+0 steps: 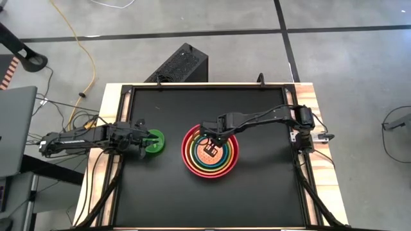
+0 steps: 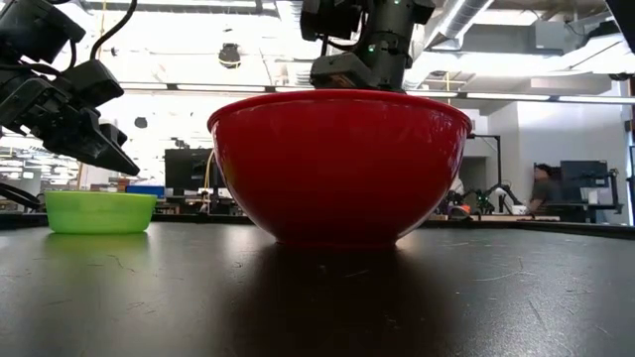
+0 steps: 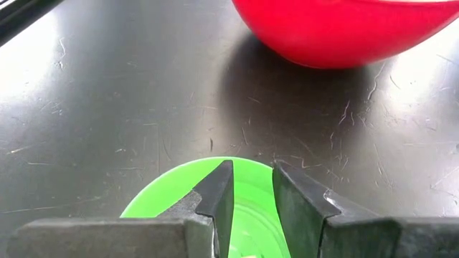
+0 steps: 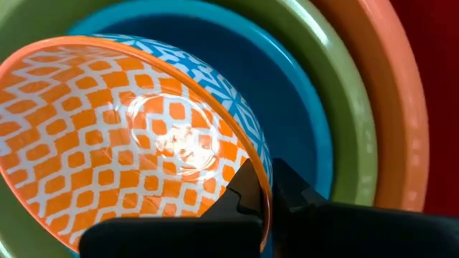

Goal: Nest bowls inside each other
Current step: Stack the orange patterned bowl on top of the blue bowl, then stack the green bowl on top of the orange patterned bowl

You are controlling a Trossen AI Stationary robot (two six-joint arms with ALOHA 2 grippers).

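A large red bowl (image 2: 337, 169) stands on its base at the middle of the black table. Nested in it are an orange bowl (image 4: 394, 107), a lime green bowl (image 4: 351, 129) and a teal blue bowl (image 4: 287, 93). Over them my right gripper (image 4: 267, 179) is shut on a smaller bowl (image 4: 129, 129), orange-and-white patterned inside and blue-and-white outside. A small bright green bowl (image 1: 155, 142) sits on the table to the left. My left gripper (image 3: 252, 186) hovers just above its rim, fingers slightly apart, touching nothing. My right gripper pinches the patterned bowl's rim (image 4: 259, 161), with one finger (image 4: 240, 190) inside the bowl and the other (image 4: 294, 186) against its outer wall. The fingers come steeply from above. The bowl hangs tilted within the teal bowl. Whether its bottom rests there, I cannot tell.
A black box (image 1: 183, 64) stands on the floor beyond the table's far edge. Bare black tabletop (image 1: 212, 205) stretches toward the near edge. In the low view a person (image 2: 544, 188) shows far off in the room behind.
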